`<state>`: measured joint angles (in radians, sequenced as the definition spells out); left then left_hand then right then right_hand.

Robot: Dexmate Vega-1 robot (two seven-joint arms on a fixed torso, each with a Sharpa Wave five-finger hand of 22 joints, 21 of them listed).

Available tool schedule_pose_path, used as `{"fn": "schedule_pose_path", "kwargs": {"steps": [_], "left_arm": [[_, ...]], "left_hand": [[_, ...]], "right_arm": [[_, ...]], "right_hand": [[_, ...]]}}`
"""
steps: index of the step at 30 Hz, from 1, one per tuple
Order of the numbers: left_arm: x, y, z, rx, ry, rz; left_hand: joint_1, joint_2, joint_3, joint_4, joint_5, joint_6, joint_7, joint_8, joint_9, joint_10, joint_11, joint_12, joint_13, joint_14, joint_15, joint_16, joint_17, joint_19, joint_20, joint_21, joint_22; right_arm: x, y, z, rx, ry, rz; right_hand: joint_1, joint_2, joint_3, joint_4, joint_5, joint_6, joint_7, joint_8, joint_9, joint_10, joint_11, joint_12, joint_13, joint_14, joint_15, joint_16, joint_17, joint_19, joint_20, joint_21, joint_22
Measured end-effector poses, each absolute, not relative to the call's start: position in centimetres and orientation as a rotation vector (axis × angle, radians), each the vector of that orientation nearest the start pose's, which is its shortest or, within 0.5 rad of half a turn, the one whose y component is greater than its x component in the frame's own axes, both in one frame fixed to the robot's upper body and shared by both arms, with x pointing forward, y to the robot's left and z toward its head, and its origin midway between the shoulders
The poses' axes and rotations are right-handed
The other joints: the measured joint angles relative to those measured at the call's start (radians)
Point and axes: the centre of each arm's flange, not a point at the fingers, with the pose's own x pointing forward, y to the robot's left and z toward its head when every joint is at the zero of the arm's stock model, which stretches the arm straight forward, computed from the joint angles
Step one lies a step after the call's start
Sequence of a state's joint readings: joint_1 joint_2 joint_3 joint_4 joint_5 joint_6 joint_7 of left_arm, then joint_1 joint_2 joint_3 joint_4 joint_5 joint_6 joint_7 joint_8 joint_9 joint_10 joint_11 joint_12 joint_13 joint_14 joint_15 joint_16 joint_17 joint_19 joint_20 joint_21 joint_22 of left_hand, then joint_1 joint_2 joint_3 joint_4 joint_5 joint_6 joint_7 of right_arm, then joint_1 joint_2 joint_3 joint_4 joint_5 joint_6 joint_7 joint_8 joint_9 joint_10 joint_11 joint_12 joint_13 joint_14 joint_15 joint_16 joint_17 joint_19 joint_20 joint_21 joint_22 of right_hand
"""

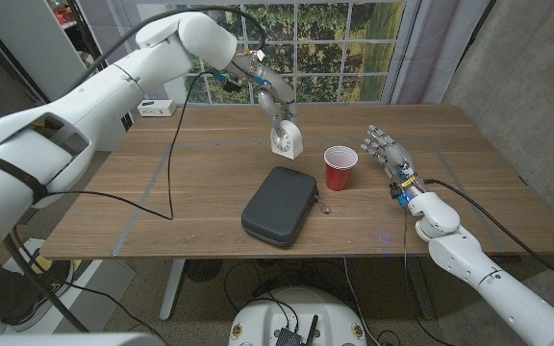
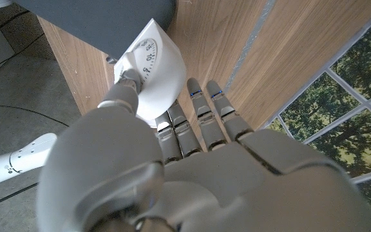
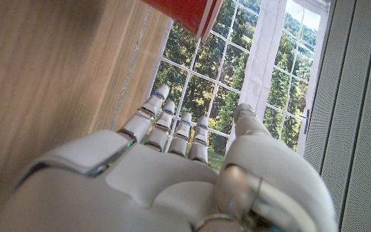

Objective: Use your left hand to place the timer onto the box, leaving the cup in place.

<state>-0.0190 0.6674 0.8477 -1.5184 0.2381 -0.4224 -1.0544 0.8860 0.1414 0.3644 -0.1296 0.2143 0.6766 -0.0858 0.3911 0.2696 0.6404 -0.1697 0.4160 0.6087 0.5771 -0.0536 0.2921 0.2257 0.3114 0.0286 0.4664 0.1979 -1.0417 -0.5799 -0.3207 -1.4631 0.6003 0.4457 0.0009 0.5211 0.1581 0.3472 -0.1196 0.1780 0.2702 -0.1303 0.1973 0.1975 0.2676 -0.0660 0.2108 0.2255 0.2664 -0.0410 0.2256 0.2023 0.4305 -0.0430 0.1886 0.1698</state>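
Fingers (image 2: pixel 129 87) of the left hand (image 1: pixel 275 104) pinch the white timer (image 1: pixel 287 141), well above the table (image 1: pixel 200 183), ready to carry toward the box (image 1: pixel 279 205) at six o'clock. Right hand (image 1: pixel 385 151) idles, fingers spread, at three o'clock of the cup (image 1: pixel 339 167).

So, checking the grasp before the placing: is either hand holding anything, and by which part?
The left hand holds the white timer by its upper part, thumb on the dial side. The right hand holds nothing.
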Motion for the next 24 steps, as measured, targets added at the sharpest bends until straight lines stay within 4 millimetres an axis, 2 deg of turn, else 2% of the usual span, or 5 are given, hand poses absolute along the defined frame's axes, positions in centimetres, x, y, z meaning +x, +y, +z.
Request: {"fn": "schedule_pose_path", "kwargs": {"steps": [8, 24], "left_arm": [[52.5, 10.2, 20.5, 2.028, -0.687, -0.919], [52.1, 10.5, 16.8, 2.014, -0.692, -0.908]], "left_hand": [[-0.001, 0.001, 0.000, 0.000, -0.003, 0.002, -0.002, 0.000, 0.000, 0.000, 0.000, 0.002, 0.005, 0.006, -0.006, 0.000, 0.000, 0.000, 0.000, 0.000, 0.000], [-0.001, 0.001, 0.000, 0.000, -0.007, 0.000, -0.003, 0.000, 0.000, 0.000, 0.000, 0.002, 0.006, 0.011, 0.000, -0.004, 0.005, 0.000, 0.000, 0.007, 0.000]], "right_arm": [[59.5, -30.1, -6.4, -0.003, -0.707, 0.207], [58.9, -30.1, -7.2, 0.004, -0.710, 0.200]], "right_hand": [[-0.004, 0.004, 0.000, 0.000, 0.000, 0.000, 0.000, 0.000, 0.000, 0.000, 0.000, 0.000, 0.000, 0.000, 0.000, 0.004, 0.000, 0.000, 0.000, 0.000, 0.000], [-0.004, 0.004, 0.000, 0.000, 0.000, 0.000, 0.000, 0.000, 0.000, 0.000, 0.000, 0.000, 0.000, 0.000, 0.000, 0.004, 0.000, 0.000, 0.000, 0.000, 0.000]]}}
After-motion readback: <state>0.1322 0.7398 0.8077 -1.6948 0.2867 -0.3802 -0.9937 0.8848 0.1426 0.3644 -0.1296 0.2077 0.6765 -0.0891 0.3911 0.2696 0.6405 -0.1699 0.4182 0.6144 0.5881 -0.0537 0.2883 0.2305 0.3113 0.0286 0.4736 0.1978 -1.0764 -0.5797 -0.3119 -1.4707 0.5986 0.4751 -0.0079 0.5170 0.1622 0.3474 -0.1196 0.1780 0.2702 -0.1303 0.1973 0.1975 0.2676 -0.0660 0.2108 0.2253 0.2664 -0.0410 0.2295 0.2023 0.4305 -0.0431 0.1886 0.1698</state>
